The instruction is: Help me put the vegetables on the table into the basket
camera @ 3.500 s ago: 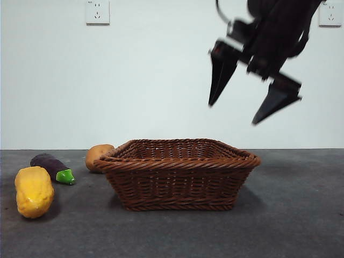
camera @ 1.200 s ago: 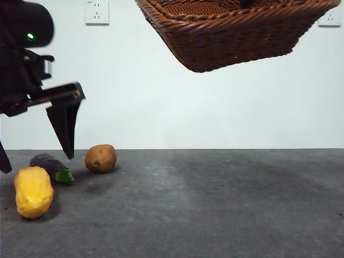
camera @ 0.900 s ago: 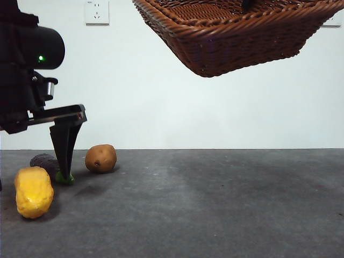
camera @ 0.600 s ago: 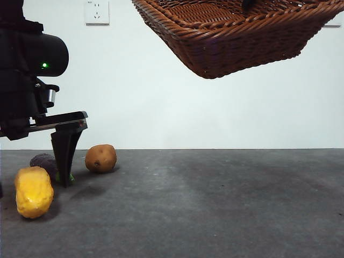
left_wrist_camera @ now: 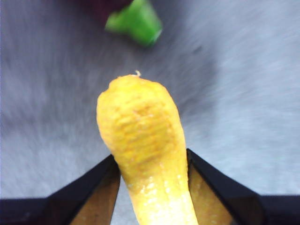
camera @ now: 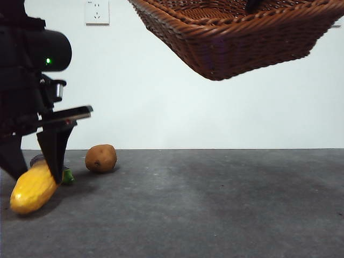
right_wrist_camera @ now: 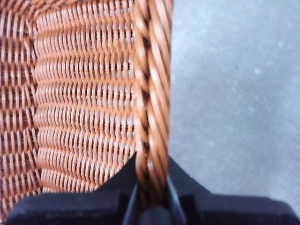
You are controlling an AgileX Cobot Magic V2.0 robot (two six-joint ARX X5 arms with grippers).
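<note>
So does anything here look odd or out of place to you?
Yes: the basket isn't on the table. The right gripper holds it by its rim, tilted, high in the air. Meanwhile the left gripper is clamped on the yellow vegetable, while the eggplant and potato lie on the table.

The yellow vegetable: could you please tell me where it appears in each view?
Front view: yellow vegetable low at the left edge, between the left gripper jaws.
Left wrist view: centre, between the jaws.
Right wrist view: not in it.
Shared landmark: the eggplant green cap beside it.
</note>
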